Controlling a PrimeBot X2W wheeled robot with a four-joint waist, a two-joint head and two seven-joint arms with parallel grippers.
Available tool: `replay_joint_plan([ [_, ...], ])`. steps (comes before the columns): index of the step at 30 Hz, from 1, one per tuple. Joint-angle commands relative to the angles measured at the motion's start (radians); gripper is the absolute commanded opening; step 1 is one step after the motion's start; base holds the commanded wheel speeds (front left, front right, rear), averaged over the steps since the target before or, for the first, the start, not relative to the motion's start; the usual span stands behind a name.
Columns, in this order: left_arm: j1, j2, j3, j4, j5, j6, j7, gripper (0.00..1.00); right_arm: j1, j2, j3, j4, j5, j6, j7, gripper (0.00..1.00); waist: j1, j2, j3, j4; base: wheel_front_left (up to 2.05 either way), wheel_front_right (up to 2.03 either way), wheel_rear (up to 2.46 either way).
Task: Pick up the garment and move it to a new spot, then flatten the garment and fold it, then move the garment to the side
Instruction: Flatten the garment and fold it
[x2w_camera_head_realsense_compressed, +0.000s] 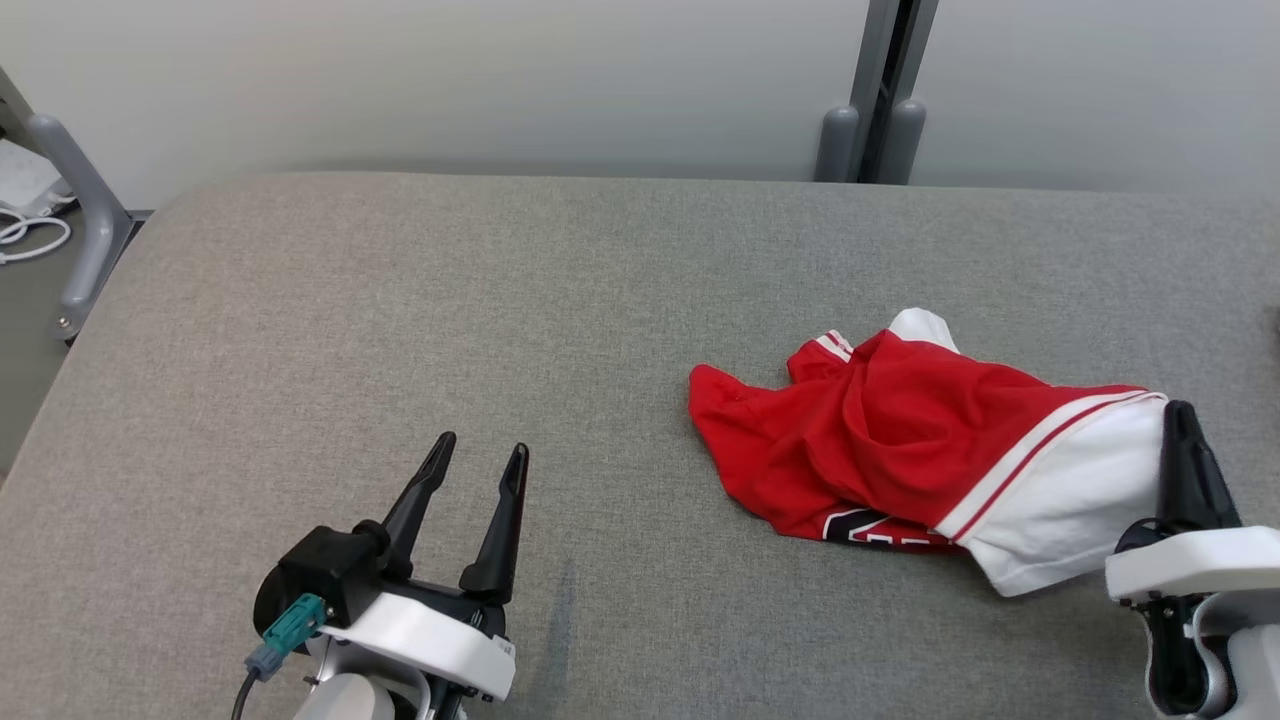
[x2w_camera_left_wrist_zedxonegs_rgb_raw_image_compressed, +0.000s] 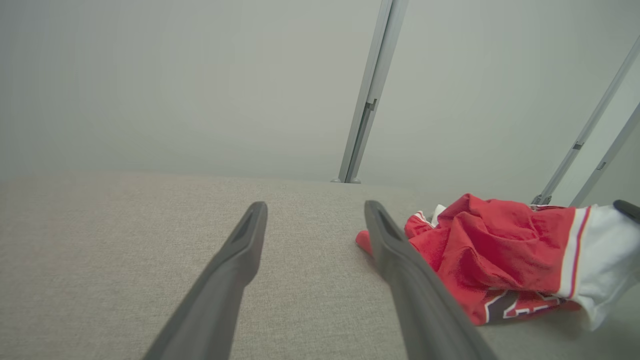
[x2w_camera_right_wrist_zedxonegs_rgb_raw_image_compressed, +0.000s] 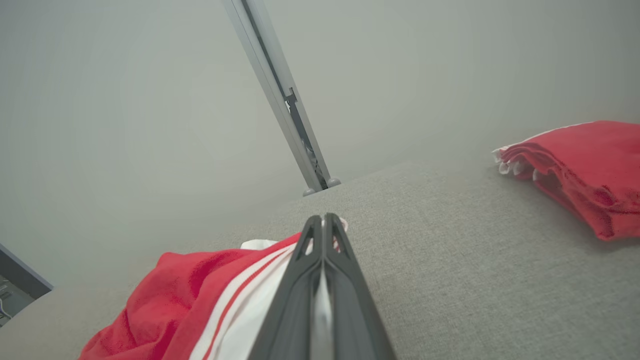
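Note:
A crumpled red and white garment (x2w_camera_head_realsense_compressed: 900, 440) lies right of centre on the grey fabric-covered table (x2w_camera_head_realsense_compressed: 400, 300). Its white hem faces my right gripper (x2w_camera_head_realsense_compressed: 1180, 412), whose fingers are pressed together on the white edge of the garment (x2w_camera_right_wrist_zedxonegs_rgb_raw_image_compressed: 225, 300), a strip of white cloth showing between them. My left gripper (x2w_camera_head_realsense_compressed: 482, 445) stands open at the lower left, well apart from the cloth, with nothing between its fingers. In the left wrist view, the garment (x2w_camera_left_wrist_zedxonegs_rgb_raw_image_compressed: 500, 250) lies just to the right of my open left gripper (x2w_camera_left_wrist_zedxonegs_rgb_raw_image_compressed: 315, 205).
A second red cloth, folded (x2w_camera_right_wrist_zedxonegs_rgb_raw_image_compressed: 575, 170), rests on the table farther right in the right wrist view. A grey post (x2w_camera_head_realsense_compressed: 875, 130) stands behind the table's far edge. A metal frame leg (x2w_camera_head_realsense_compressed: 80, 200) and a white cable (x2w_camera_head_realsense_compressed: 30, 235) are off the left edge.

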Motion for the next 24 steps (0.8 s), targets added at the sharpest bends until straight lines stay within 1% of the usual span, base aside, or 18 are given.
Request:
replay_joint_plan([
  [1,0.006,0.004,0.000,0.004,-0.008,-0.001,-0.001,1.00,-0.019,-0.022,-0.010,-0.004,0.023,0.000,0.000,0.00,0.0000,0.0000,-0.018,0.000,0.00,0.00,0.00],
  [4,0.015,0.004,-0.005,0.009,-0.008,-0.001,-0.001,1.00,-0.059,-0.065,-0.020,0.008,0.055,0.000,0.000,0.00,0.0000,0.0000,-0.043,0.001,0.00,0.00,0.00],
  [7,0.028,0.004,-0.011,0.015,-0.011,-0.001,-0.001,1.00,-0.123,-0.116,-0.021,0.046,0.079,0.000,0.000,0.00,0.0000,0.0000,-0.066,0.004,0.00,0.00,0.00],
  [8,0.035,0.004,-0.017,0.018,-0.011,-0.001,-0.001,1.00,-0.184,-0.153,-0.025,0.076,0.087,0.000,0.000,0.00,0.0000,0.0000,-0.081,0.008,0.00,0.00,0.00],
  [9,0.036,0.004,-0.020,0.018,-0.012,-0.001,-0.001,1.00,-0.217,-0.175,-0.022,0.089,0.075,0.000,0.000,0.00,0.0000,0.0000,-0.086,0.010,0.00,0.00,0.00],
  [10,0.037,0.004,-0.023,0.018,-0.015,-0.001,-0.001,1.00,-0.251,-0.188,-0.023,0.103,0.067,0.000,0.000,0.00,0.0000,0.0000,-0.091,0.014,0.00,0.00,0.00],
  [14,0.053,0.005,-0.036,0.019,-0.024,-0.001,-0.001,1.00,-0.411,-0.207,-0.012,0.146,0.052,0.000,0.000,0.00,0.0000,0.0000,-0.107,0.034,0.00,0.00,0.00],
  [17,0.058,0.005,-0.047,0.019,-0.032,-0.001,-0.001,1.00,-0.512,-0.186,0.061,0.155,0.037,0.000,0.000,0.00,0.0000,0.0000,-0.118,0.056,0.00,0.00,0.00],
  [19,0.066,0.004,-0.048,0.019,-0.038,-0.001,-0.001,1.00,-0.563,-0.163,0.145,0.163,0.039,0.000,0.000,0.00,0.0000,0.0000,-0.125,0.071,0.00,0.00,0.00],
  [21,0.075,0.004,-0.053,0.023,-0.044,-0.001,-0.001,1.00,-0.596,-0.133,0.241,0.179,0.052,0.000,0.001,0.00,0.0000,0.0000,-0.131,0.087,0.00,0.00,0.00],
  [22,0.075,0.004,-0.053,0.023,-0.044,-0.001,-0.001,1.00,-0.596,-0.133,0.241,0.179,0.052,0.000,0.001,0.00,0.0000,0.0000,-0.131,0.087,0.00,0.00,0.00],
  [24,0.077,0.004,-0.060,0.026,-0.045,-0.001,-0.001,1.00,-0.617,-0.101,0.337,0.202,0.074,0.000,0.008,0.00,0.0000,0.0000,-0.137,0.106,0.00,0.00,0.00],
])
